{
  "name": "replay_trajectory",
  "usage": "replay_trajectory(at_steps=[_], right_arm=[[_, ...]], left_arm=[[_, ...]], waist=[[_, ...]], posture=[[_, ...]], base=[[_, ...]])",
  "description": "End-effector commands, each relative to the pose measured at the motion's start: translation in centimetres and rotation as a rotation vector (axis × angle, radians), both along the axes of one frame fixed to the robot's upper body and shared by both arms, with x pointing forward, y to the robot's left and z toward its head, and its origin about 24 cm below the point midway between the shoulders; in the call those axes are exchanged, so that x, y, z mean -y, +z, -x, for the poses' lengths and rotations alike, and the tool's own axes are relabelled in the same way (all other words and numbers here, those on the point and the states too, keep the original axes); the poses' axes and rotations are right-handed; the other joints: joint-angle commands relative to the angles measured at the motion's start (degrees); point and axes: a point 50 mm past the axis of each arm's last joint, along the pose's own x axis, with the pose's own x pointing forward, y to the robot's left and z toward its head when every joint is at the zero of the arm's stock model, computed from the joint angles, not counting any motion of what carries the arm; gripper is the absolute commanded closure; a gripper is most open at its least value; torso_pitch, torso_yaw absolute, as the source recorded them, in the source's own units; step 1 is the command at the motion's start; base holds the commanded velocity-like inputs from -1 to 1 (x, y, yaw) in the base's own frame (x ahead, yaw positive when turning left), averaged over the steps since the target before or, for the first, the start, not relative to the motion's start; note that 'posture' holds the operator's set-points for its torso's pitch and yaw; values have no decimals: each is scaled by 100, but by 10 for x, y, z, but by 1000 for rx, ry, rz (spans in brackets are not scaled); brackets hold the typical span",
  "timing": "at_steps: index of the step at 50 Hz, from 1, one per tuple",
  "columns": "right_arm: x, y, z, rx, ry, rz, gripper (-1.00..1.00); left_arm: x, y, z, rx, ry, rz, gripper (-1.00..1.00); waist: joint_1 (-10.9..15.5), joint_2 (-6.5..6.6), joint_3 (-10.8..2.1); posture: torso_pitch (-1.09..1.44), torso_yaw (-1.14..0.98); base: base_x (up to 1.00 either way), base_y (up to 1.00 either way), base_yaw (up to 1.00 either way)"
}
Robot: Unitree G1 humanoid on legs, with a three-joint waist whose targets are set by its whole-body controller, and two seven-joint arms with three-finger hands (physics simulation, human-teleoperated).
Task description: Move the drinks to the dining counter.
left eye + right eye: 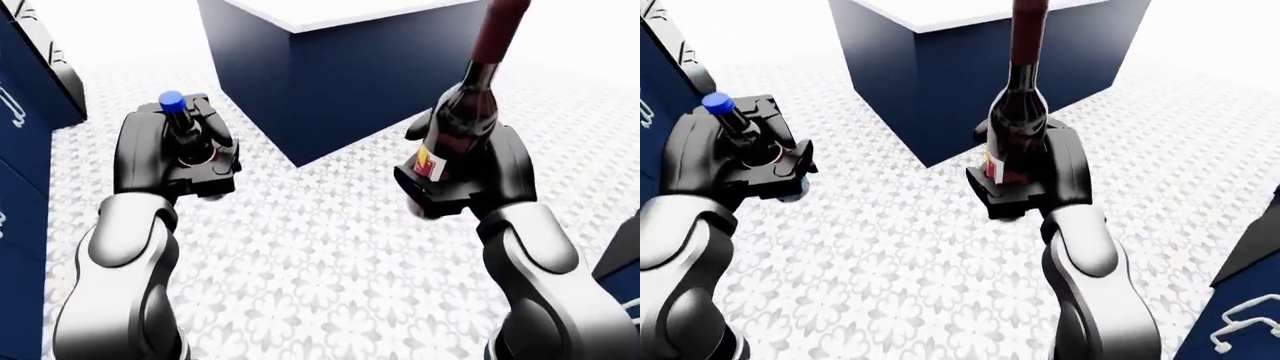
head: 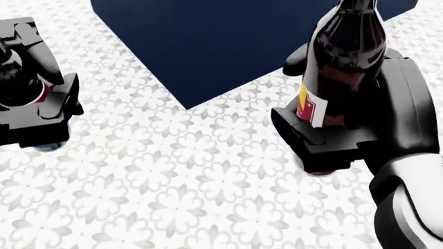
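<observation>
At twelve o'clock in the left-eye view we see a navy block of a counter [image 1: 340, 82] with a white top [image 1: 330, 11], one corner turned toward us. Around it spreads a white floor [image 1: 320, 255] patterned with grey flower shapes. At nine o'clock stands a navy cabinet [image 1: 25, 82] with a pale handle. At four o'clock in the right-eye view we see another navy cabinet [image 1: 1250, 300] with a light handle [image 1: 1240, 324].
</observation>
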Motion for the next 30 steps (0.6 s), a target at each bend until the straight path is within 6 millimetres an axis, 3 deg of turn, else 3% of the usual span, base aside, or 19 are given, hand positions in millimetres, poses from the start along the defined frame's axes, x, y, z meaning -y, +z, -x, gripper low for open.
replay_trajectory(at_steps=[1,2,4,7,9,12,14,15,16,17,18,25,26,27,28,29,30], right_arm=[[3,18,7,129,-35,-4,100],[3,18,7,128,-36,-6,100],[4,16,6,127,-35,-5,100],[3,16,6,127,-36,-2,100],[3,16,7,128,-36,-1,100],[3,16,7,129,-35,-2,100],[2,17,8,130,-32,-2,100],[3,17,7,130,-32,-2,100],[3,17,7,130,-31,-2,100],[3,16,7,130,-31,-2,100],[4,16,7,131,-33,-3,100],[3,15,7,133,-30,-1,100],[3,15,7,133,-29,0,100],[3,15,7,132,-28,1,100],[2,16,7,132,-28,2,100],[2,15,7,133,-27,4,100],[2,15,7,133,-26,4,100]], left_arm=[[1,18,7,121,-4,-15,100],[1,18,7,121,-3,-15,100],[1,17,7,121,-2,-14,100],[0,16,7,119,-2,-13,100],[0,15,6,118,-2,-12,100],[0,14,6,117,-1,-11,100],[0,14,6,116,-1,-11,100],[0,14,6,116,-2,-11,100],[0,14,6,116,-2,-10,100],[0,14,6,116,-2,-11,100],[0,13,5,115,-2,-10,100],[0,13,5,115,-2,-11,100],[0,13,6,115,-2,-11,100],[0,13,5,114,-1,-10,100],[0,12,5,114,-1,-10,100],[0,12,5,114,-1,-10,100],[-1,12,5,114,-1,-10,100]], waist=[[3,192,-184],[-47,355,-131],[-30,468,-253],[29,467,-316],[92,409,-273],[196,223,-269],[216,-30,-309],[200,-300,-388],[147,-301,-352],[104,-263,-213],[118,-235,-185],[-135,107,-160],[-124,152,-179],[-34,276,-217],[18,308,-197],[-43,315,-40],[53,341,-87]], posture=[[0,0],[0,0],[0,0],[0,0],[0,0],[0,0],[0,0],[0,0],[0,0],[0,0],[0,0],[0,0],[0,0],[0,0],[0,0],[0,0],[0,0]], base=[[28,-75,0],[31,-76,0],[34,-76,0],[39,-77,0],[43,-77,0],[44,-76,0],[46,-77,0],[48,-76,0],[48,-77,0],[47,-77,0],[48,-77,0],[48,-75,0],[48,-58,0],[48,-55,0],[52,-52,0],[61,-41,0],[64,-36,0]])
